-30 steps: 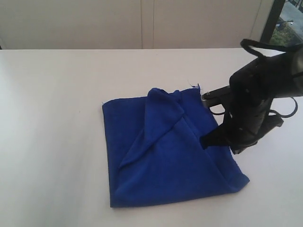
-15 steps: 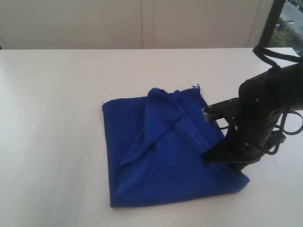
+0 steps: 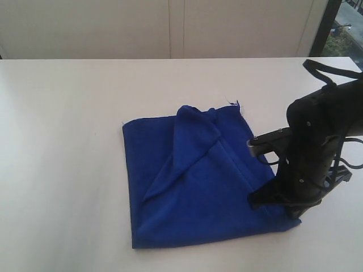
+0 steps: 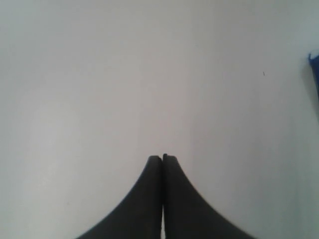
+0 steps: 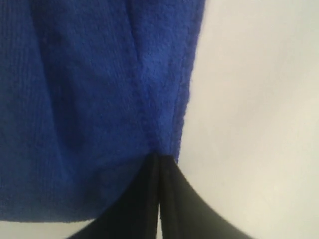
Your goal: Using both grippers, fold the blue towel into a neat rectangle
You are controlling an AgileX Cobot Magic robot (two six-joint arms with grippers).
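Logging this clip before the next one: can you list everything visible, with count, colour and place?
blue towel: one, royal blue, partly folded and rumpled, lying on the table
table: one, white, fills most of the exterior view
wall panels: a few, pale cream, behind the table
window: one, dark frame, top right corner of the exterior view
right arm: one, black, above the towel's near right corner
right hand: one, black, fingers shut, tips at the towel's right edge; whether cloth is pinched is unclear
left hand: one, black, fingers shut, over bare table
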